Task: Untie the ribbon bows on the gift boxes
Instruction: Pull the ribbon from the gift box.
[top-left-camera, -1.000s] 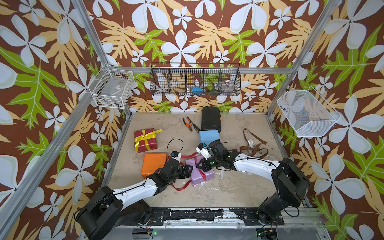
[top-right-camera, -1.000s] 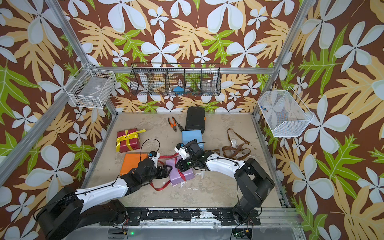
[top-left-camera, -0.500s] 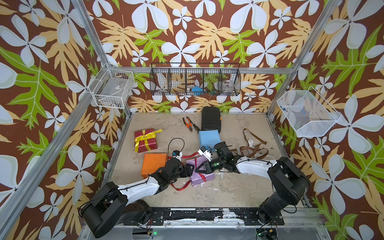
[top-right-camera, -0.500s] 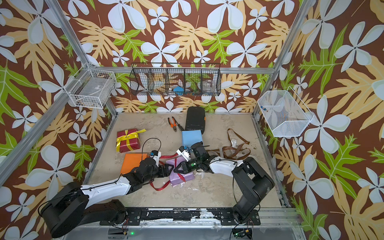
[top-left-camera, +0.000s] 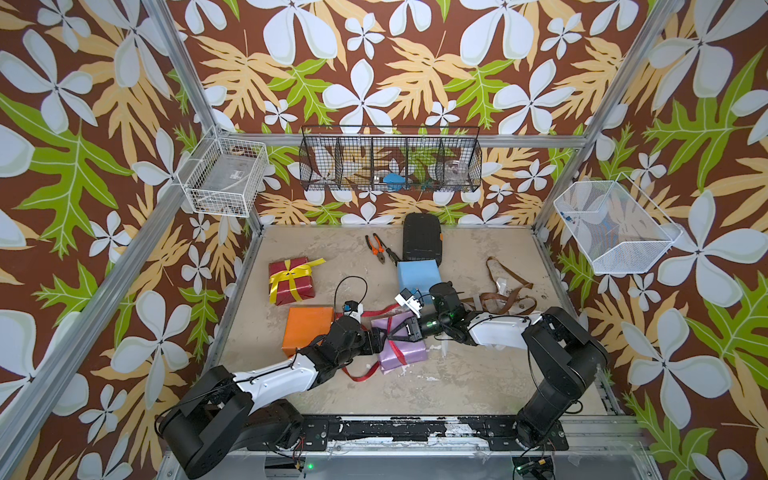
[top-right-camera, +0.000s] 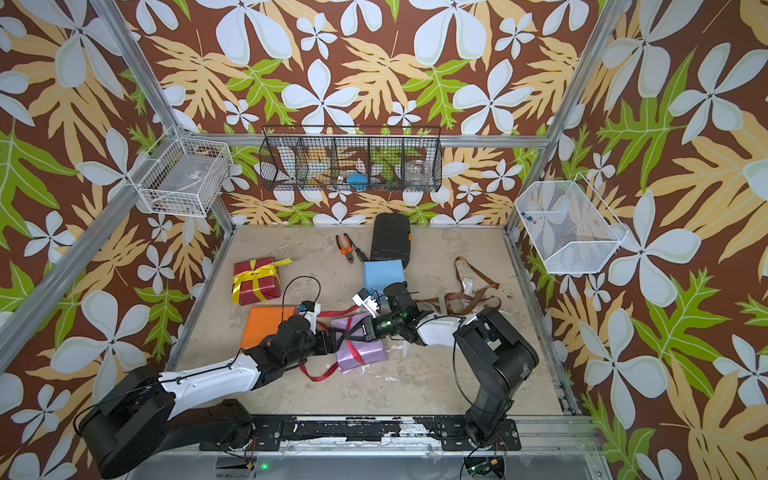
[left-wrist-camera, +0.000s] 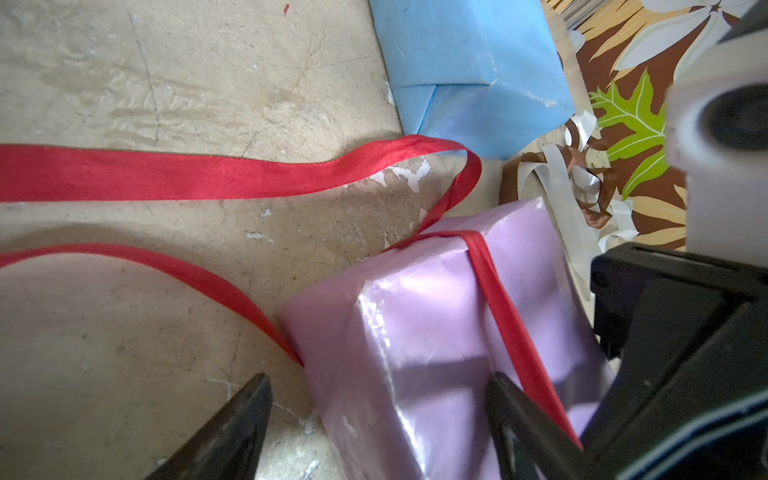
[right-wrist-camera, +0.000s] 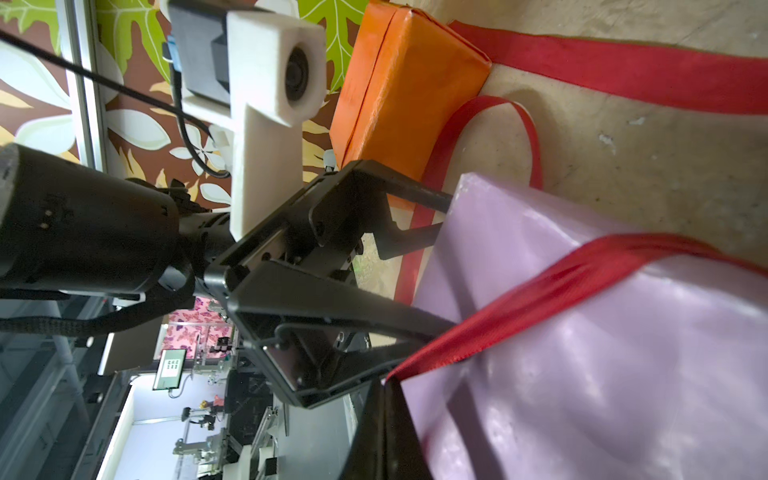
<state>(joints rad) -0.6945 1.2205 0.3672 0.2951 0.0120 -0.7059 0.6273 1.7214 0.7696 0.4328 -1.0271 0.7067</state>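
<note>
The lilac gift box (top-left-camera: 405, 353) (left-wrist-camera: 436, 332) lies mid-table with a loose red ribbon (top-left-camera: 360, 376) (left-wrist-camera: 208, 174) round it, its ends trailing on the floor. My right gripper (top-left-camera: 389, 334) (right-wrist-camera: 386, 382) is shut on the red ribbon (right-wrist-camera: 561, 286), which runs taut over the box top. My left gripper (top-left-camera: 376, 338) (left-wrist-camera: 378, 378) is open and straddles the box's near end, with floor showing beside one finger. A dark red gift box (top-left-camera: 291, 280) keeps a tied yellow bow. The orange (top-left-camera: 307, 330) and light blue (top-left-camera: 417, 276) boxes are bare.
Loose brown and white ribbons (top-left-camera: 505, 295) lie to the right of the arms. A black ribbed case (top-left-camera: 422, 241) and orange-handled pliers (top-left-camera: 380, 249) sit at the back. Wire baskets (top-left-camera: 390, 160) hang on the walls.
My right gripper has tilted and risen a little over the lilac box and now pinches the red ribbon. The left gripper has stayed where it was.
</note>
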